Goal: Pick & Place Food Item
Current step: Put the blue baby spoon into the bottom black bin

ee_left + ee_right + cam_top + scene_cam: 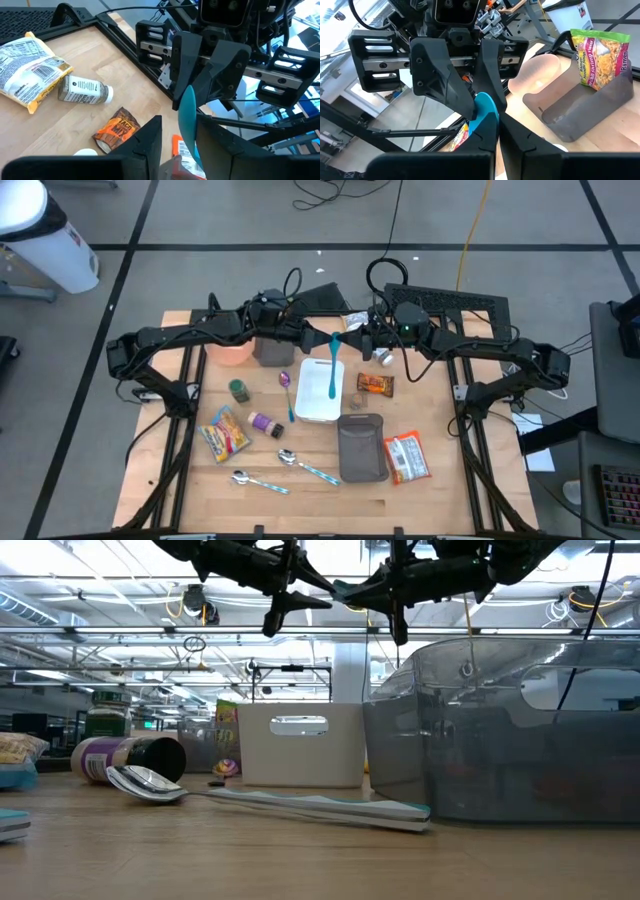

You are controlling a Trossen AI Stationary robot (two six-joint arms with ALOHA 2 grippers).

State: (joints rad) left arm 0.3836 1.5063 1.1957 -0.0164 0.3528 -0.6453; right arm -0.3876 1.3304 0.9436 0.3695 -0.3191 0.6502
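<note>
A teal utensil (333, 370) hangs in the air above the white container (312, 408) at mid-table. My two arms meet tip to tip at its far end. My right gripper (346, 340) is shut on it. My left gripper (322, 340) is open, with a finger on either side of the teal handle (189, 122). Food packets lie on the table: a yellow one (226, 435), an orange one (375, 385) and a red-white one (406, 458). My right gripper pinches the utensil's far end (484, 109) between its two fingers, coming level from the table's right. The utensil is lifted clear and reaches out toward the table's near edge over the white container. My left gripper shows a clear gap at one finger (150, 142). Whether the other finger touches the handle, I cannot tell.
A pink bowl (235, 353) and a grey box (272, 350) stand at the back left. A grey tray (362, 448) sits front right. A green jar (238, 390), a lying bottle (265, 422) and three spoons (305, 468) are scattered on the table.
</note>
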